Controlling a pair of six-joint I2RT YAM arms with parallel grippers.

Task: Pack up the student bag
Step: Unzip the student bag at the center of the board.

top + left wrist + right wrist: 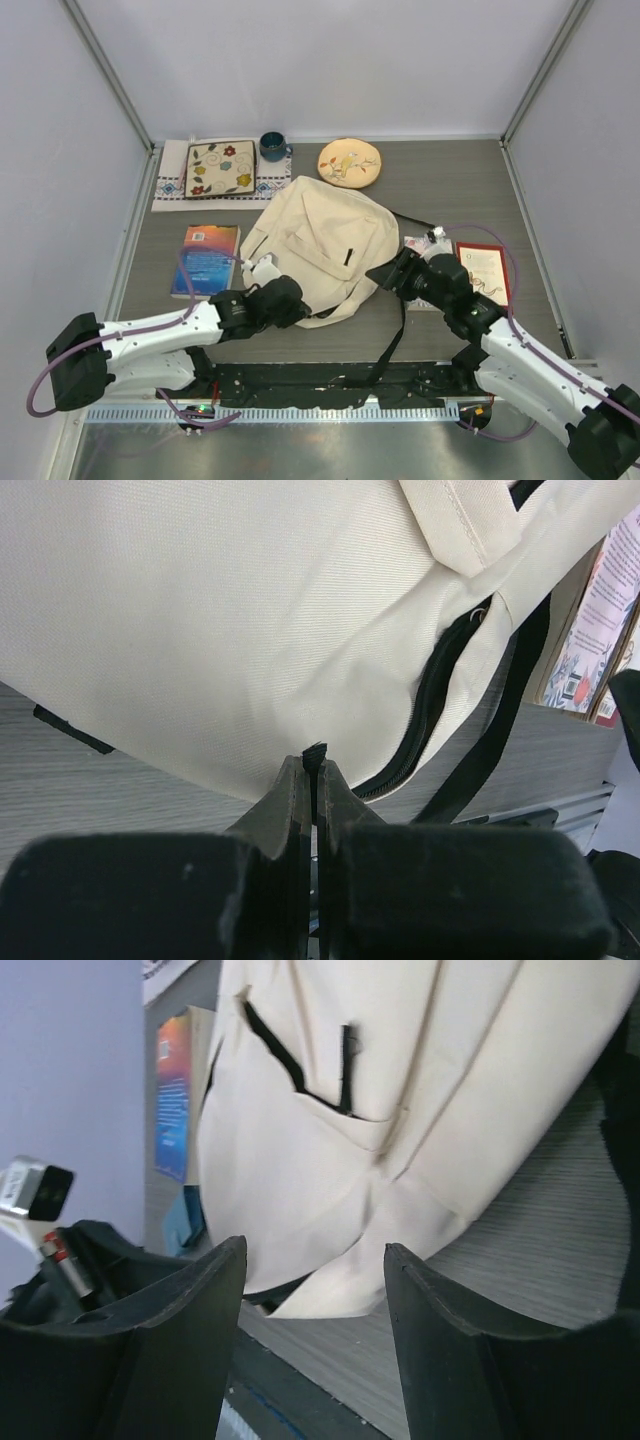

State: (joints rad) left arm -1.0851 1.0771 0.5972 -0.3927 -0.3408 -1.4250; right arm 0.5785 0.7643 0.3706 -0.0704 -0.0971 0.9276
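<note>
The student bag (320,240), a cream fabric backpack with black straps, lies flat in the middle of the table. At its near left edge, my left gripper (264,270) is shut on a small black ribbed zipper pull (314,751). In the left wrist view the bag (250,610) fills the frame, and its black zipper (437,695) curves down toward the jaws. By the bag's near right edge my right gripper (386,272) stands open. In the right wrist view its fingers (205,1295) hold nothing, and the right gripper (315,1260) points at the bag's (380,1090) lower corner.
A blue book (207,260) lies left of the bag and a red-bordered book (485,272) right of it. At the back are a floral tray on a placemat (219,168), a blue mug (272,147) and a round floral plate (349,162). A black strap (400,335) trails toward the near edge.
</note>
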